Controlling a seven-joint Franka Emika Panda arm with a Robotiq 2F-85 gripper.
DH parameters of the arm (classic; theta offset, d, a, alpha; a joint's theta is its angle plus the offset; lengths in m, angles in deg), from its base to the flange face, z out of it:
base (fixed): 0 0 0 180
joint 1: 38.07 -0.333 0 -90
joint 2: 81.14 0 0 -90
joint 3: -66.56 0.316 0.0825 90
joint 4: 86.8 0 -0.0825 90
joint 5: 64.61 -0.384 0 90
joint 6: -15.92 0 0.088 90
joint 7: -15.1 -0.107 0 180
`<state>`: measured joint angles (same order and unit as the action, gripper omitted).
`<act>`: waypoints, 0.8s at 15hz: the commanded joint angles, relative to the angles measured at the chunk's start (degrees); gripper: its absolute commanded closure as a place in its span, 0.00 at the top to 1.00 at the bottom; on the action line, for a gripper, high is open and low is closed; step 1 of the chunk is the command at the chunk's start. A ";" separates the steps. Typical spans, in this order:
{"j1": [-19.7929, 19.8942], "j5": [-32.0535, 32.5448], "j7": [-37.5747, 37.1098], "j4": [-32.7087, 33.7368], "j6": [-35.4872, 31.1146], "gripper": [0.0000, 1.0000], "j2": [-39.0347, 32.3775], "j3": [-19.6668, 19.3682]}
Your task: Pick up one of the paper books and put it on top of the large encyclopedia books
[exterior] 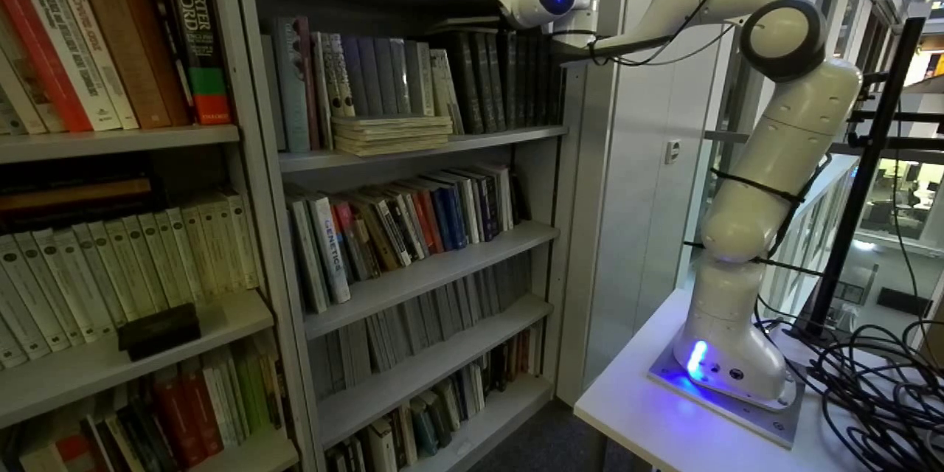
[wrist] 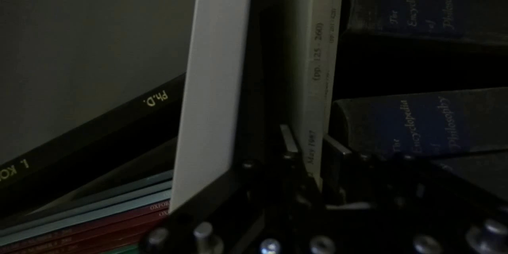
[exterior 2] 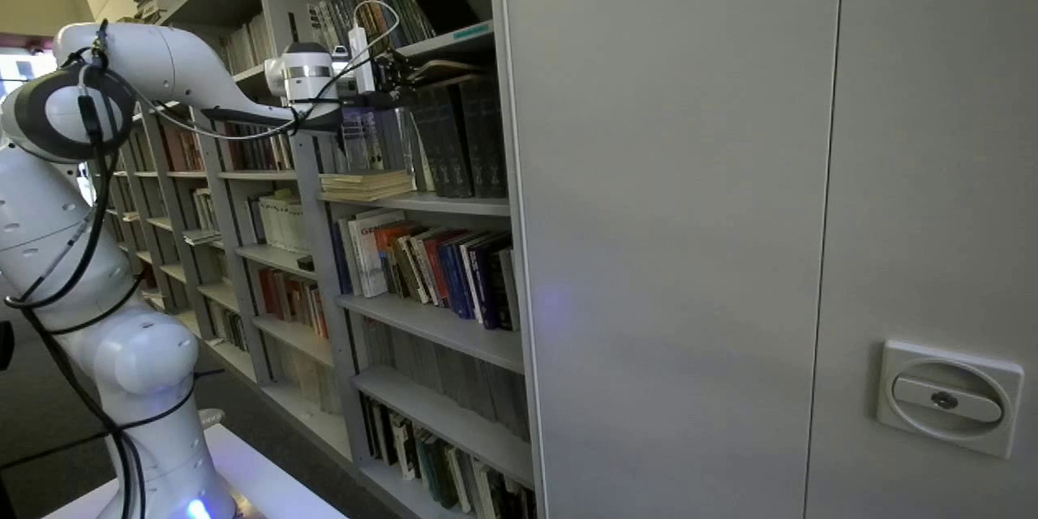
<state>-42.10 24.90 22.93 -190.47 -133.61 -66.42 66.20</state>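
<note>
A bookcase [exterior 2: 405, 318] stands at the centre of an exterior view, bounded on the right by a grey cabinet [exterior 2: 673, 219]. My arm [exterior: 767, 155] rises at the right of an exterior view from a white table [exterior: 619, 398], bends over at upper right and reaches left, its wrist end at upper centre. Dark encyclopedia books [wrist: 420, 125] stand upright in both exterior views; their spines lie across the right of my wrist view. A stack of paper books [exterior: 391, 134] lies flat near the shelf front, left of centre. The paper book [wrist: 317, 67], lettered "May 1987", lies along the encyclopedia tops, spine toward the lens, long axis nearly vertical in the wrist view, upper end leaning slightly right. A thinner paper book [wrist: 331, 55] adjoins its right side; on the left, a dark gap separates it from the pale shelf edge [wrist: 214, 87]. My gripper [wrist: 312, 143], lower right of centre, points up the frame, its fingers [wrist: 289, 139] narrowly spaced astride the spine's lower part; I cannot tell whether they press on it.
</note>
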 commanded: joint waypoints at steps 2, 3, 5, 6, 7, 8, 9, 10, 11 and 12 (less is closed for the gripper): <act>1.86 3.83 -1.00 7.53 4.15 0.04 -0.86 1.80; 1.85 3.87 -0.86 7.54 4.57 0.04 -0.92 1.88; 1.68 3.10 0.41 7.74 4.30 0.04 -1.40 1.70; 1.64 2.43 1.13 8.03 3.62 0.04 -1.90 1.40; 1.60 1.57 2.10 8.48 3.05 0.04 -2.49 1.07; 1.65 1.40 2.58 8.87 3.01 0.04 -2.92 0.97; 1.62 0.95 3.09 9.05 2.66 0.04 -3.20 0.82; 1.60 0.39 3.74 9.32 2.47 0.04 -3.57 0.69; 1.58 -0.04 4.05 9.47 2.49 0.04 -3.83 0.65; 1.58 -0.34 4.39 9.63 2.54 0.04 -4.06 0.65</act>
<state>-41.82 24.72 23.87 -190.25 -130.33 -66.55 67.43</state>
